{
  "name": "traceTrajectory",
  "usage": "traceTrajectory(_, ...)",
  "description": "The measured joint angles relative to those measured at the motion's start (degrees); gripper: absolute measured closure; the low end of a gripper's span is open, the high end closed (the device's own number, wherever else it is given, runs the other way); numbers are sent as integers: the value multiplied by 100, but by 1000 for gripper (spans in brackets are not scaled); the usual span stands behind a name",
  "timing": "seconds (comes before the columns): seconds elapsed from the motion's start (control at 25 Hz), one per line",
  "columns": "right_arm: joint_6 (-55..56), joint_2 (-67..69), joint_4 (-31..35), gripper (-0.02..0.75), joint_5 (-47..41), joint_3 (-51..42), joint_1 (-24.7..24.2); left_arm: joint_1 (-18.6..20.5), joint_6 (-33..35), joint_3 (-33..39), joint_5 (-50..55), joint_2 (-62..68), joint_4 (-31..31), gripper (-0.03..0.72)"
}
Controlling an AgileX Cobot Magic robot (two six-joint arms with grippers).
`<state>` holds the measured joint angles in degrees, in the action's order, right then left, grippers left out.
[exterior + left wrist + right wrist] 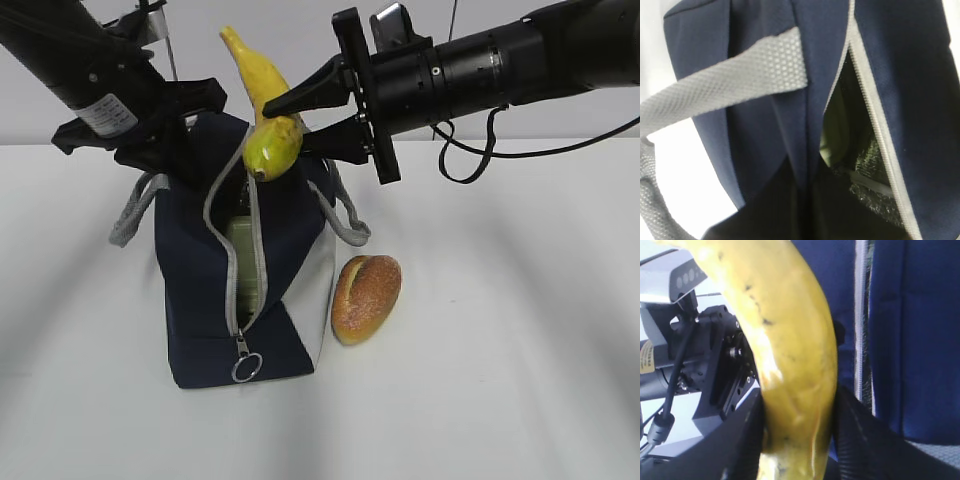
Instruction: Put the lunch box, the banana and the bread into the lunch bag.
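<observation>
The right tool (285, 118) is gripping the banana (262, 100) across its lower half, one finger on each side of the fruit. The banana is hanging directly above the open zipper mouth of the lunch bag (200, 300). Its long axis is running steeply, close to upright, leaning a little: the greenish end is pointing down toward the opening, and the narrow yellow end is pointing up and toward the left of the exterior view. In the right wrist view the banana (790, 365) is filling the centre, with dark fingers pressing on both sides.

The lunch bag is standing on the white worktop (500, 350), its zipper lying open along the top and front, with the ring pull (246, 368) resting at the near bottom end. The sage-green lunch box (243, 262) is showing inside through the gap, standing on edge.

The left tool (190, 115) is sitting at the bag's upper left edge. It is closed and appears to be pinching the navy fabric there, though the contact itself is hidden.

The bread (366, 297) is lying on the worktop just beside the bag's white side panel, its long axis running toward and away from the camera.
</observation>
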<state>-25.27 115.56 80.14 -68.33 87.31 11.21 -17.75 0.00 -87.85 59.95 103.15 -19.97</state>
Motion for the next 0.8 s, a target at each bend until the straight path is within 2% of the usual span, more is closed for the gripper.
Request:
traceTrajectory(0.4, -60, 14, 144, 439, 24, 0, 0, 0, 0, 0, -22, 0, 0, 691)
traceTrajectory(0.8, -76, 14, 109, 439, 36, 0, 213, 0, 0, 0, -34, 0, 0, 691)
